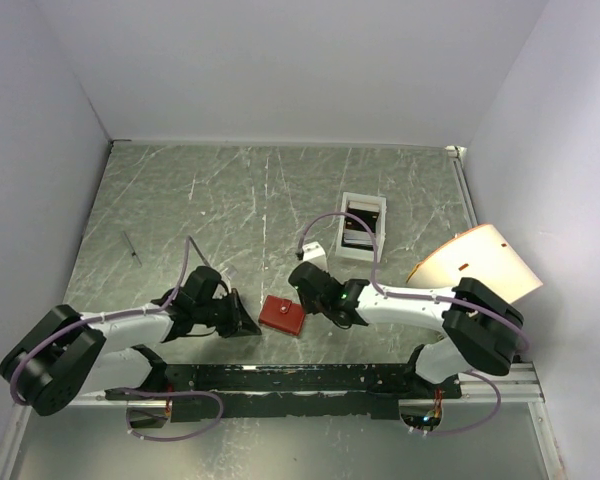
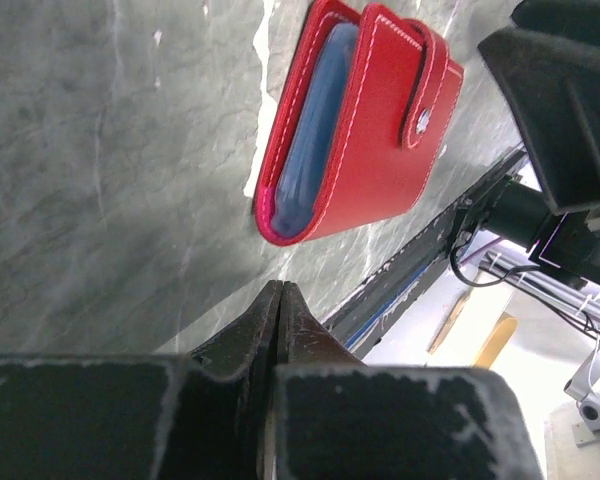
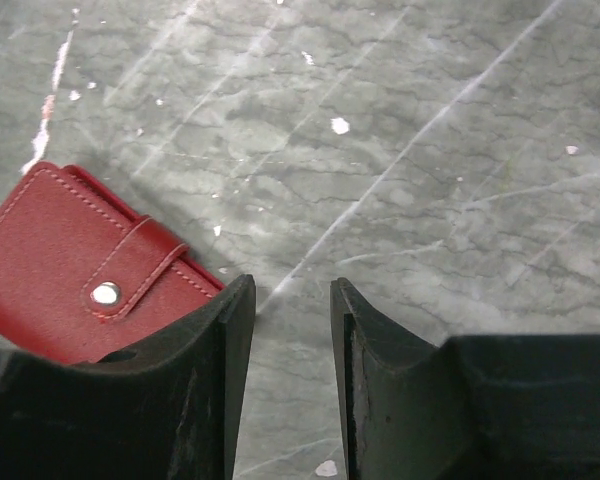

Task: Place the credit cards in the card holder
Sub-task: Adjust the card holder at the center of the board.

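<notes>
The card holder (image 1: 281,315) is a small red wallet lying closed on the table between the two grippers, its tab snapped shut. In the left wrist view the card holder (image 2: 365,130) shows pale blue-grey inner pockets at its open edge. My left gripper (image 2: 280,292) is shut and empty, just short of it; in the top view the left gripper (image 1: 254,325) is at the wallet's left. My right gripper (image 3: 290,292) is open and empty over bare table, with the card holder (image 3: 75,275) at its left finger. No loose credit cards show on the table.
A white open-topped box (image 1: 364,203) stands beyond the right gripper (image 1: 305,298) with dark flat items in it. A pale orange curved sheet (image 1: 480,262) lies at the right wall. A thin dark stick (image 1: 131,247) lies at the left. A black rail (image 1: 300,378) runs along the near edge.
</notes>
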You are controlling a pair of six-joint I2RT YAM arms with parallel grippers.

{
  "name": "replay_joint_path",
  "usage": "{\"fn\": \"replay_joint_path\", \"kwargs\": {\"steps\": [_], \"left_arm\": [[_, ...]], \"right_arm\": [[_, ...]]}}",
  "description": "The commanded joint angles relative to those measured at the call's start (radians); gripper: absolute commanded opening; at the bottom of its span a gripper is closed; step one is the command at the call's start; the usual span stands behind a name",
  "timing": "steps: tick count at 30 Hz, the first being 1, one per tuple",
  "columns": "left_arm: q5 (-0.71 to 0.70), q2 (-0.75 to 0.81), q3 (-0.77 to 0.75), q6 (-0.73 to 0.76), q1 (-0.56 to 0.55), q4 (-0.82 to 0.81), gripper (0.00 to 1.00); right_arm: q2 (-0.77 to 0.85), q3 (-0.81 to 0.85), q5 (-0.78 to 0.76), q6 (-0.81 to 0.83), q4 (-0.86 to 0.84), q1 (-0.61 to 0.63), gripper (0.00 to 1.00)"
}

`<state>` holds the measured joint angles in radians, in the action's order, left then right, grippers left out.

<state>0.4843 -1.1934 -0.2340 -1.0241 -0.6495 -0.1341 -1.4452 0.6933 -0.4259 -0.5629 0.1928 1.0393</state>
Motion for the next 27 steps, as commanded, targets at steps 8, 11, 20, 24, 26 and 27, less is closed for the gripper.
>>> {"fn": "replay_joint_path", "kwargs": {"steps": [8,11,20,24,26,27], "left_arm": [[-0.011,-0.103,-0.056,0.012,-0.009,-0.107,0.11],[-0.045,-0.091,-0.094,0.046,-0.009,-0.038,0.12],[-0.144,-0.039,-0.199,0.111,-0.005,0.154,0.17],[-0.091,0.011,-0.147,0.052,-0.005,0.063,0.21],[-0.080,0.024,-0.141,0.043,-0.006,0.034,0.22],[-0.080,0.024,-0.145,0.045,-0.006,0.034,0.23]], "right_arm": [[0.030,-0.067,0.149,-0.086,-0.048,0.019,0.37],[0.049,-0.084,0.181,-0.117,-0.058,0.036,0.37],[0.064,-0.064,0.216,-0.171,0.011,0.063,0.36],[0.105,-0.006,0.174,-0.162,0.090,0.063,0.36],[0.114,0.019,0.178,-0.165,0.095,0.063,0.36],[0.113,0.029,0.182,-0.171,0.088,0.063,0.36]]}}
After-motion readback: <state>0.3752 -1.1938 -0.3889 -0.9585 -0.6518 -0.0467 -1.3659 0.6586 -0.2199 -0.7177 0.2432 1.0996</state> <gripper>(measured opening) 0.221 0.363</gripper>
